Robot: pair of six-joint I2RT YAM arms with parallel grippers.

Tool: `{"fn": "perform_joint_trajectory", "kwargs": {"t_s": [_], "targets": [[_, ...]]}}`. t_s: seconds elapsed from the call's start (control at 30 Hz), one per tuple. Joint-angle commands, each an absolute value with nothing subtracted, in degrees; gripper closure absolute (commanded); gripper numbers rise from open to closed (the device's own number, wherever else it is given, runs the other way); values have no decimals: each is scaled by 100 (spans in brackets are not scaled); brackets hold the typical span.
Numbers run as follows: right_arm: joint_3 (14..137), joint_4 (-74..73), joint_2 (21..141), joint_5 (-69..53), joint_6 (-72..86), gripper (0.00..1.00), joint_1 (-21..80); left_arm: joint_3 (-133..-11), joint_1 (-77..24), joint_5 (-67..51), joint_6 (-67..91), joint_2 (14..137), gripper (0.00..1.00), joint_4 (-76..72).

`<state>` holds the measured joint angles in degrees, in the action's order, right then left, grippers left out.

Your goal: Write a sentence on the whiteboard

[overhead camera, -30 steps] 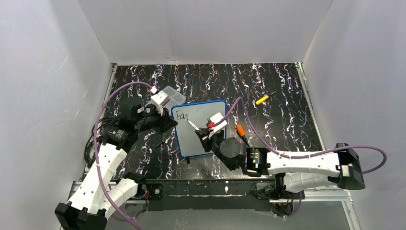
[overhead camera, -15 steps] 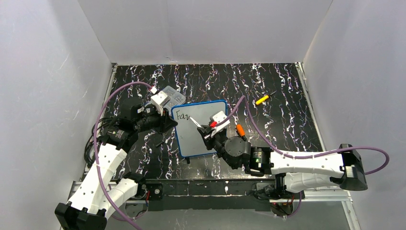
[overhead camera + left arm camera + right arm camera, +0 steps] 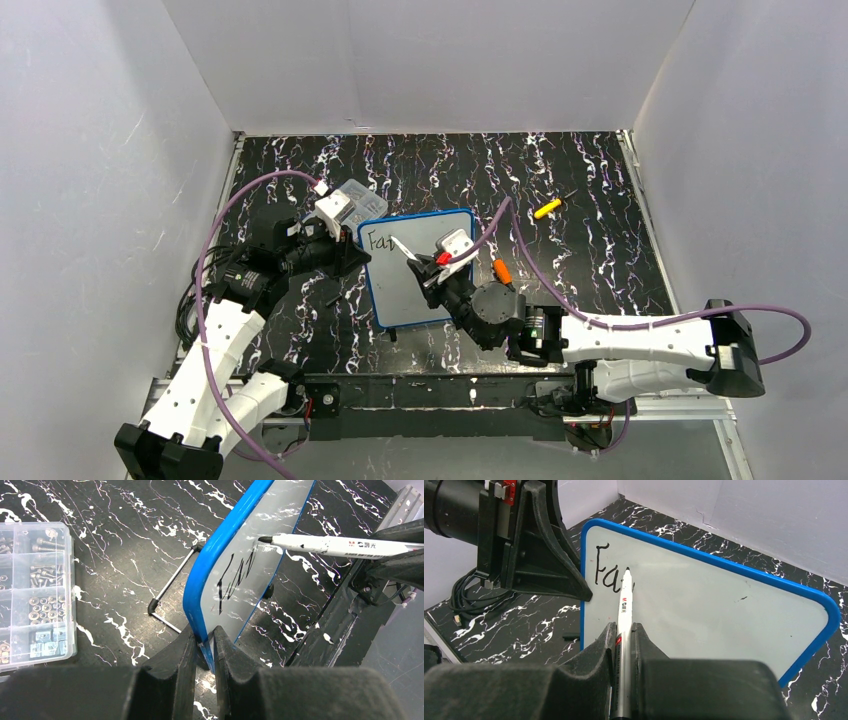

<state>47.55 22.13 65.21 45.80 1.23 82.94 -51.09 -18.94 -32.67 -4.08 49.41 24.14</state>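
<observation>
The whiteboard (image 3: 440, 232), blue-framed, stands tilted at the table's middle. Black marker letters "Fan" (image 3: 378, 241) sit at its top left; nothing else of the sentence is written. My left gripper (image 3: 352, 256) is shut on the board's left edge, the blue frame (image 3: 220, 555) between its fingers (image 3: 175, 660). My right gripper (image 3: 432, 270) is shut on a white marker (image 3: 624, 607), its black tip at the board just right of the letters (image 3: 606, 570). The marker (image 3: 330, 546) also shows in the left wrist view, tip on the white surface (image 3: 280, 515).
A clear compartment box (image 3: 350, 195) of small hardware lies behind the left gripper. A yellow piece (image 3: 547, 208) lies at the back right, an orange one (image 3: 502, 270) right of the board. The board's wire stand (image 3: 170, 587) rests on the table.
The writing grew from "Fa" to "Fan". My right gripper moved the marker tip up and left, back near the letters. The left gripper held still.
</observation>
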Motion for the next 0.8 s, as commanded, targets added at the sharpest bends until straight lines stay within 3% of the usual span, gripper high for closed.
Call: {"fn": "perform_joint_trajectory", "kwargs": {"t_s": [0.0,0.2,0.5,0.77], "targets": [[5032,2604,6626,4837,21,99,8286,-4989,-1951,-3296,-560,5017,100,2698],[5062,2453,6779,5175,22,99,8271,-4992,-1957,-3315,-561,5010,100,2696],[4733,2699,6368,4361,19,99,8271,-4981,-1954,-3304,-559,4957,100,2691],[4594,2459,6258,4606,138,99,8271,-4980,-1952,-3310,-561,4983,100,2694]]}}
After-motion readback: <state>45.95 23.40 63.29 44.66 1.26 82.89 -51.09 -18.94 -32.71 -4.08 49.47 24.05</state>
